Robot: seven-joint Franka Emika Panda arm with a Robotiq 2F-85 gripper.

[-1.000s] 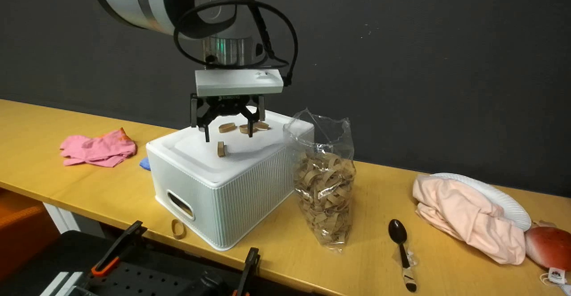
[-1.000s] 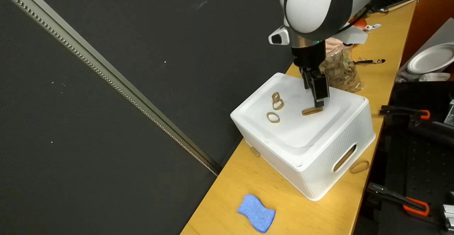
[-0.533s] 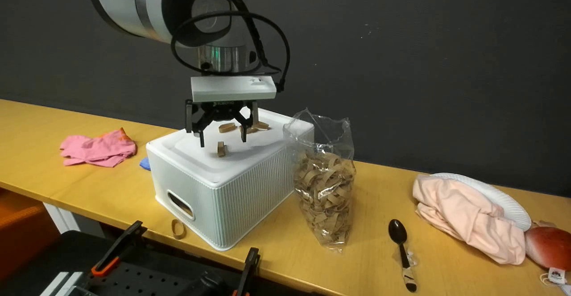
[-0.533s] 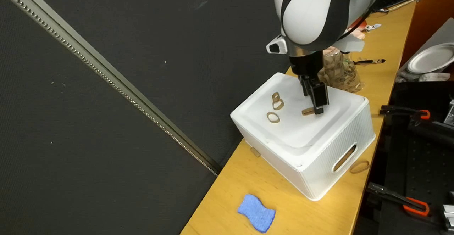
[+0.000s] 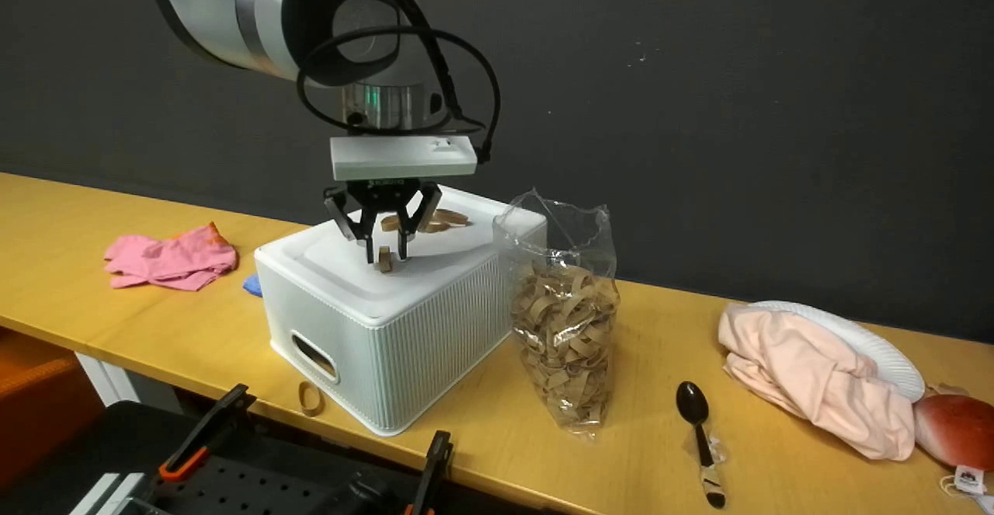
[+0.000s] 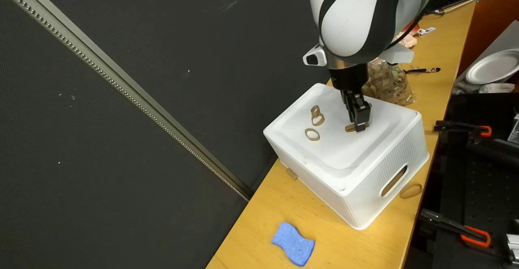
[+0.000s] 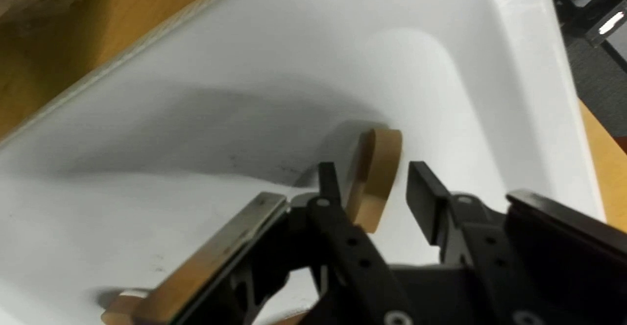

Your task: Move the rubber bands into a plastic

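Firstly, one black two-fingered gripper (image 7: pixel 372 168), its fingers a narrow way apart. Between them in the wrist view: one tan-brown flat-sided rubber loop (image 7: pixel 386 165); a slim gap shows at one finger, contact with the other cannot be told. Beneath, bearing the loop: one slotted white box (image 5: pixel 450 328) with ribbed sides. Elsewhere on its top: two tan-brown rubber rings (image 6: pixel 316 115), touching or overlapping, and, near them, one tan-brown rubber oval (image 6: pixel 313 139). Beside the box: one clear, crinkly plastic bag (image 5: pixel 578 243), upright, its lower part filled with tan-brown rubber bands (image 5: pixel 567 336). On the yellow wooden table (image 5: pixel 644 453), near the box's slotted end: one tan-brown rubber hoop (image 5: pixel 302 398). Farther off: one black spoon (image 5: pixel 693 405); one peach cloth (image 5: pixel 815 383), partly hiding one white plate (image 5: pixel 874 348). Behind all: one dark grey wall (image 5: pixel 738 111).
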